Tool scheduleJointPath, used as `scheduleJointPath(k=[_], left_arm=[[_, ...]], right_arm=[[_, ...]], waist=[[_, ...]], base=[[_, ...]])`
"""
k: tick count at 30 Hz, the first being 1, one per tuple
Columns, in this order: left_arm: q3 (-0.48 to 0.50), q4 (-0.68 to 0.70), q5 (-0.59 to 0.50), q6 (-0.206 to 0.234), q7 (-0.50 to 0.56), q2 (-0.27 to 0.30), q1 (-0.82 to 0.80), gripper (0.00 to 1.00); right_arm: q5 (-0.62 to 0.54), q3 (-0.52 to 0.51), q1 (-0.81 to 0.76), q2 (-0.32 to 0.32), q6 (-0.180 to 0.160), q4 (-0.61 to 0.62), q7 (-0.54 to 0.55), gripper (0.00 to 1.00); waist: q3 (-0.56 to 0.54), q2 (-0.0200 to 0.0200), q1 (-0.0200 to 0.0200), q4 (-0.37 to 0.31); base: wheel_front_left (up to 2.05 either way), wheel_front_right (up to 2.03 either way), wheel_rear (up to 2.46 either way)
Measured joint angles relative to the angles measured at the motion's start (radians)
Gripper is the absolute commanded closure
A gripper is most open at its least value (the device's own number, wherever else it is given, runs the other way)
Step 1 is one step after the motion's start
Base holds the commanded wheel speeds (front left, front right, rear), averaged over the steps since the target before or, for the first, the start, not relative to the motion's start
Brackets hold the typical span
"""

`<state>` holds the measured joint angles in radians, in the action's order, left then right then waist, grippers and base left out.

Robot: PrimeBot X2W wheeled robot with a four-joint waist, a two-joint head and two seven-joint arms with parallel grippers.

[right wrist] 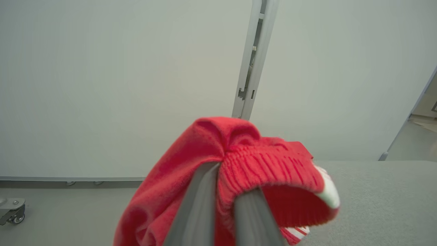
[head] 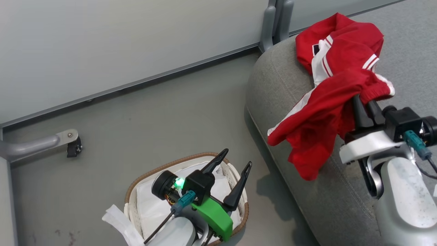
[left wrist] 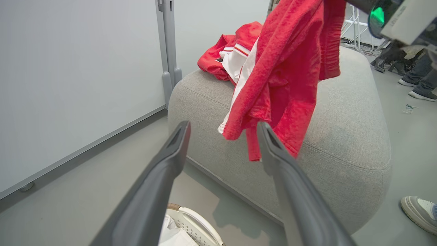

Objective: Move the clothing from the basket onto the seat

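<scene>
I see right gripper (head: 364, 106) clamped tight on red garment (head: 324, 112), dangling over sofa (head: 283, 89) edge | rest of red garment (head: 341, 41) lying on sofa top | left gripper (head: 237, 157) spread wide, empty, above basket (head: 150, 174) | white liner (head: 150, 201) in basket

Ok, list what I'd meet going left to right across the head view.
Caster wheel → basket → seat. Left out: the open left claw, which overlaps the basket, and the clothing with the shut right claw gripping it, both overlapping the seat.
</scene>
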<state>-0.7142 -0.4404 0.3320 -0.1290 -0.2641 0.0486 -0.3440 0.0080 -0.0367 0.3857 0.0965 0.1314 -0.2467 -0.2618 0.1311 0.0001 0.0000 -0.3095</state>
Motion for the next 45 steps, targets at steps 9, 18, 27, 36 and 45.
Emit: scheduleJointPath(k=[9, 18, 27, 36, 45], left_arm=[[-0.005, 0.005, -0.017, 0.000, 0.000, 0.001, -0.033, 0.00], [0.000, 0.032, -0.045, 0.000, 0.000, 0.013, -0.087, 0.00], [0.001, 0.071, -0.076, 0.000, 0.000, 0.035, -0.149, 0.00], [-0.011, 0.086, -0.096, 0.000, 0.000, 0.052, -0.214, 0.00], [-0.003, 0.079, -0.100, 0.000, 0.000, 0.060, -0.226, 0.00]], right_arm=[[-0.059, -0.122, 0.192, 0.097, 0.000, 0.020, 0.000, 1.00], [-0.128, -0.265, 0.410, 0.269, 0.000, -0.072, 0.000, 1.00], [-0.160, -0.406, 0.529, 0.403, 0.000, -0.201, 0.016, 1.00], [-0.188, -0.462, 0.543, 0.395, 0.000, -0.352, 0.006, 1.00], [-0.238, -0.517, 0.523, 0.306, 0.000, -0.429, 0.000, 1.00]], waist=[[0.052, 0.0000, 0.0000, 0.042], [0.137, 0.0000, 0.0000, 0.104], [0.264, 0.0000, 0.0001, 0.164], [0.396, 0.0000, 0.0002, 0.203], [0.487, 0.0000, 0.0002, 0.218]], base=[[0.00, 0.00, 0.00], [0.00, 0.00, 0.00], [0.00, 0.00, 0.00], [0.00, 0.00, 0.00], [0.00, 0.00, 0.00]])
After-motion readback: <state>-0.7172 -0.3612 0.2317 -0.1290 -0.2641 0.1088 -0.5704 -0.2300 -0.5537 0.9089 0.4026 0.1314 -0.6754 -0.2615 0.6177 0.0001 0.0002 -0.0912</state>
